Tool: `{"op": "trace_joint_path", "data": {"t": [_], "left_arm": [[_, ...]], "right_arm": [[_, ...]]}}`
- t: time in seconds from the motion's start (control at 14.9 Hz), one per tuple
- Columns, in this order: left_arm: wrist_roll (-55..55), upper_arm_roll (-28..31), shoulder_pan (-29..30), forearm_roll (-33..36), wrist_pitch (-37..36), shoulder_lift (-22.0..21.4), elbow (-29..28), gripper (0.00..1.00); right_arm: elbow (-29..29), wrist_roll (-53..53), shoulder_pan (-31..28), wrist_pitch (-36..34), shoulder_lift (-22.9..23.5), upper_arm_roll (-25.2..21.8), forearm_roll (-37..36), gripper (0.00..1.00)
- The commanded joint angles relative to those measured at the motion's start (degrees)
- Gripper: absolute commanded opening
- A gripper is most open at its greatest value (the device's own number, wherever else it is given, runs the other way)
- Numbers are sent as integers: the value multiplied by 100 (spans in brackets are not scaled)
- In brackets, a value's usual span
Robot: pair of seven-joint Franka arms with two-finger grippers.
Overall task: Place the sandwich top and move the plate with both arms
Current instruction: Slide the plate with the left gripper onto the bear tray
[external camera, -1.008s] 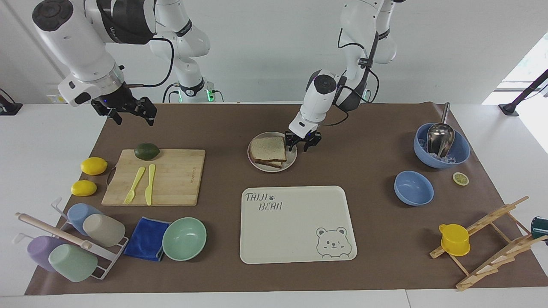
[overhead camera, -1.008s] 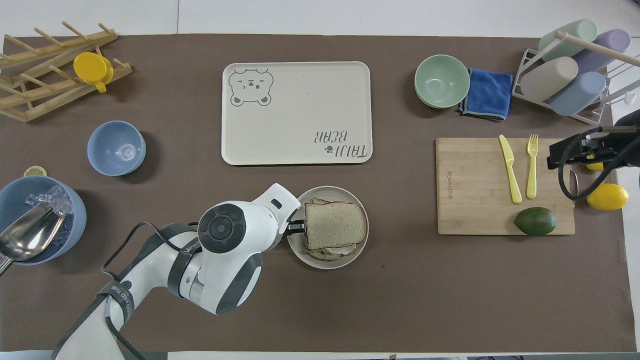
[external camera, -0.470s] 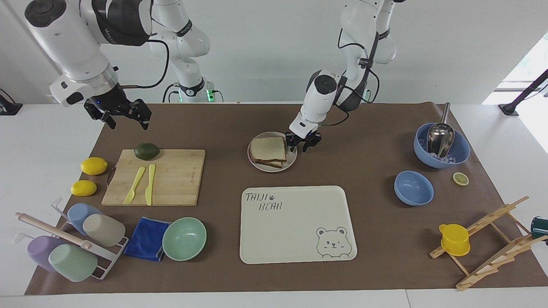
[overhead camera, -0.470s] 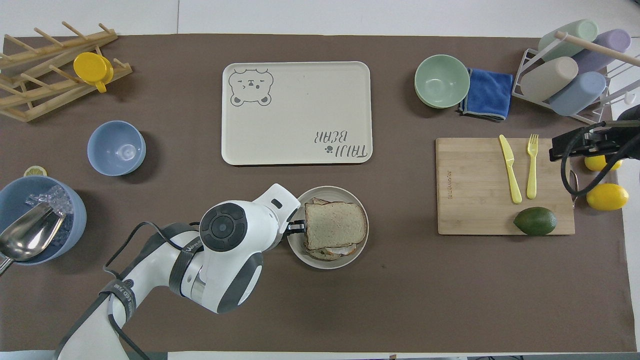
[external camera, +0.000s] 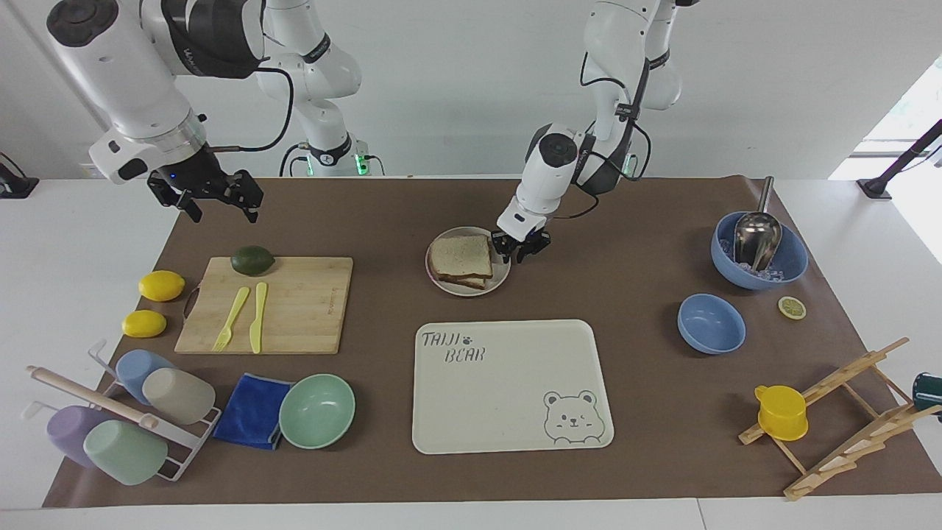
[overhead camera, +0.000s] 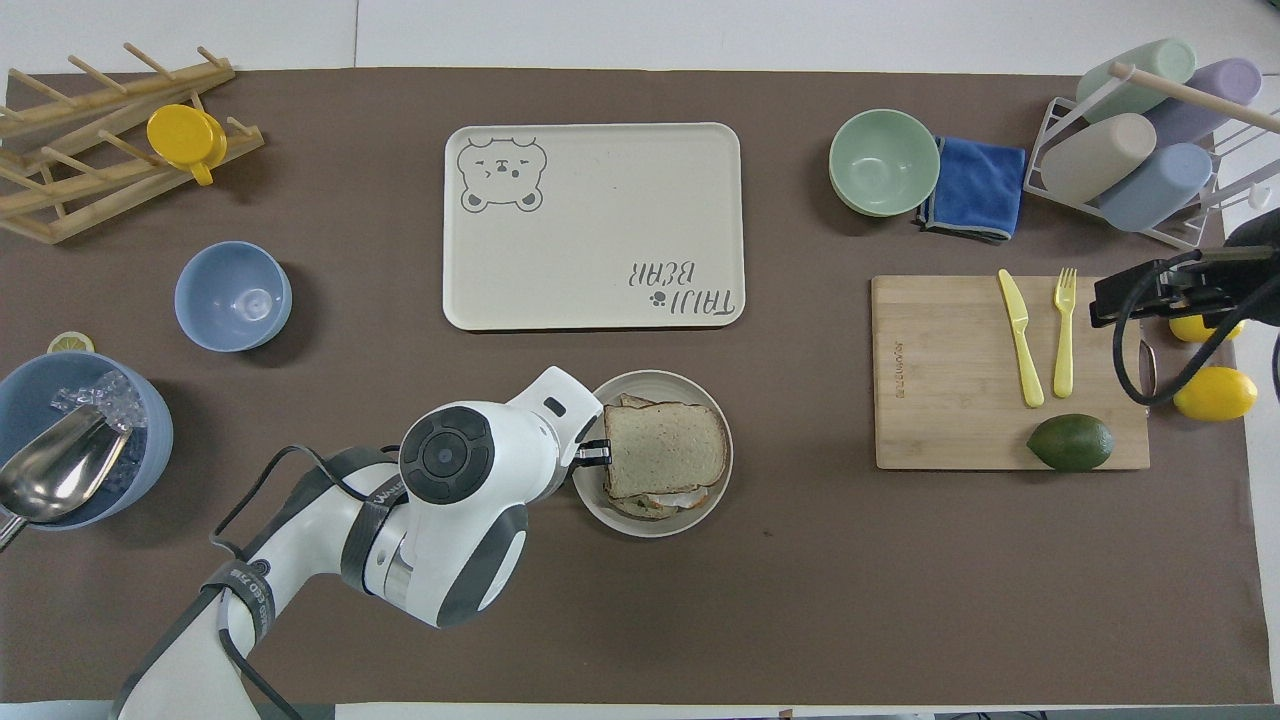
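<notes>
The sandwich top (external camera: pixel 461 255) lies flat on the stacked sandwich on the small cream plate (external camera: pixel 471 289), which sits on the mat nearer to the robots than the tray. It also shows in the overhead view (overhead camera: pixel 665 449), where egg and filling peek out below it on the plate (overhead camera: pixel 660 525). My left gripper (external camera: pixel 521 250) is low at the plate's rim on the left arm's side, fingers drawn in on the rim; it also shows in the overhead view (overhead camera: pixel 597 455). My right gripper (external camera: pixel 217 210) is open and empty in the air over the mat's edge beside the cutting board, and shows in the overhead view (overhead camera: pixel 1130 298).
The bear tray (external camera: pixel 508 427) lies farther from the robots than the plate. A cutting board (external camera: pixel 309 309) with an avocado (external camera: pixel 252 260), a fork and a knife is toward the right arm's end. Blue bowls (external camera: pixel 710 322) stand toward the left arm's end.
My left gripper's fingers have drawn closer together at the plate's rim, and the plate has slid slightly toward the left arm's end. My right gripper shifted a little in the air.
</notes>
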Motion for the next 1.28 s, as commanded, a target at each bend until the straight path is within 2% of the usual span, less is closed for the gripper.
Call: {"op": "trace_joint_path", "data": {"t": [0.0, 0.34, 0.67, 1.01, 1.21], "left_arm": [[-36, 71, -55, -116, 118, 27, -81, 0], [7, 89, 94, -187, -258, 28, 269, 0], [78, 107, 770, -195, -1981, 53, 1700, 0], [78, 98, 1367, -371, -2176, 589, 2782, 0], [122, 89, 1640, -380, -2360, 1203, 3633, 0]], "right_arm": [[150, -137, -52, -339, -23, -58, 85, 100], [195, -102, -43, -454, 12, -49, 77, 100], [151, -84, -201, -445, -14, -41, 85, 100], [125, -102, -184, -463, -15, -41, 94, 100], [125, -102, -184, -463, -14, -41, 94, 100]]}}
